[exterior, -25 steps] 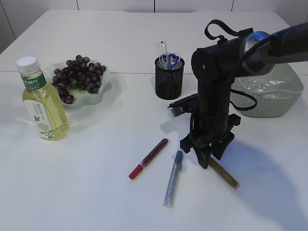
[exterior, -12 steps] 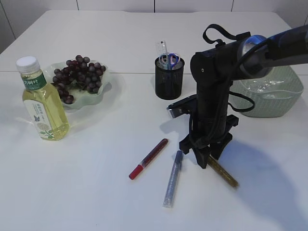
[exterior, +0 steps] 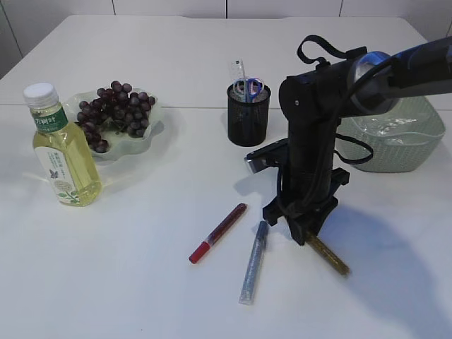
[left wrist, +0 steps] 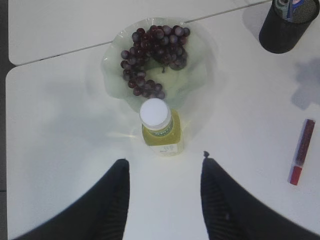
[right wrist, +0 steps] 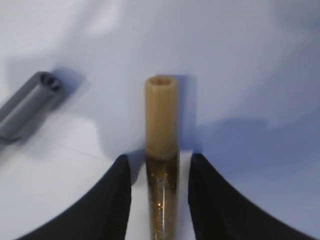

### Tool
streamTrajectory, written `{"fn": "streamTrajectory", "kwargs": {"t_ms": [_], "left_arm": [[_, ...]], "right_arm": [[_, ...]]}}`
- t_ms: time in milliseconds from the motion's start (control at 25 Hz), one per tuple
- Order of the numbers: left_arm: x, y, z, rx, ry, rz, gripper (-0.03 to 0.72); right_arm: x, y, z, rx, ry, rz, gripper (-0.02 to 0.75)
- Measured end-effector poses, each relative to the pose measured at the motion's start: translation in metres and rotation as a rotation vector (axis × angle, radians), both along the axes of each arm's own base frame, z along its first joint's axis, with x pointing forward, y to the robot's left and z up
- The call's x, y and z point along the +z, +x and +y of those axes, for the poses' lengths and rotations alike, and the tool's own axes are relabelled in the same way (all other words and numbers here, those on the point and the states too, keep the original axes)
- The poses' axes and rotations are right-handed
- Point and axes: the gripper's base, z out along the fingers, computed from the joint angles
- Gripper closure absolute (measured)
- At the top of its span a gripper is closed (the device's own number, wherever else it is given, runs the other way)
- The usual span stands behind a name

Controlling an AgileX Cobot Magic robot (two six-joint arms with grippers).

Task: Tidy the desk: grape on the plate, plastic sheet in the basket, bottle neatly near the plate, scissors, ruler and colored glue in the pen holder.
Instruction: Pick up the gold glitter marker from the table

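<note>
The right gripper [exterior: 309, 236] straddles the gold glitter glue pen [right wrist: 162, 150], fingers apart on either side, positioned to clamp it. At 10 o'clock stands the black mesh pen holder [exterior: 248, 113], its destination. The left gripper [left wrist: 165, 200] hangs open over the yellow-green bottle [left wrist: 160, 127].

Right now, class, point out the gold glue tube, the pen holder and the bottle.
gold glue tube [right wrist: 161, 115], right wrist view, tan cap end.
pen holder [exterior: 248, 119], exterior view, front wall.
bottle [left wrist: 155, 112], left wrist view, white cap.
</note>
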Motion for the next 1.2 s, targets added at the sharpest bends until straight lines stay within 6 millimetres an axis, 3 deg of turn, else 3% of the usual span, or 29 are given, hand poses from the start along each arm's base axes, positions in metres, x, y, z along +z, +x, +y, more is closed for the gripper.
{"fn": "streamTrajectory", "kwargs": {"t_ms": [160,280,720,920,1200], "left_arm": [[0.0,0.0,0.0,0.0,0.0,0.0,0.346],[0.0,0.0,0.0,0.0,0.0,0.0,0.347],[0.0,0.0,0.0,0.0,0.0,0.0,0.347],[0.0,0.0,0.0,0.0,0.0,0.0,0.347],[0.0,0.0,0.0,0.0,0.0,0.0,0.349]], "right_arm": [[0.0,0.0,0.0,0.001,0.001,-0.001,0.636],[0.001,0.001,0.0,0.002,0.002,-0.003,0.687],[0.006,-0.002,0.005,-0.042,0.049,0.034,0.695],[0.038,-0.008,0.003,-0.084,0.108,-0.089,0.695],[0.075,-0.037,-0.011,-0.11,0.208,-0.306,0.697]]}}
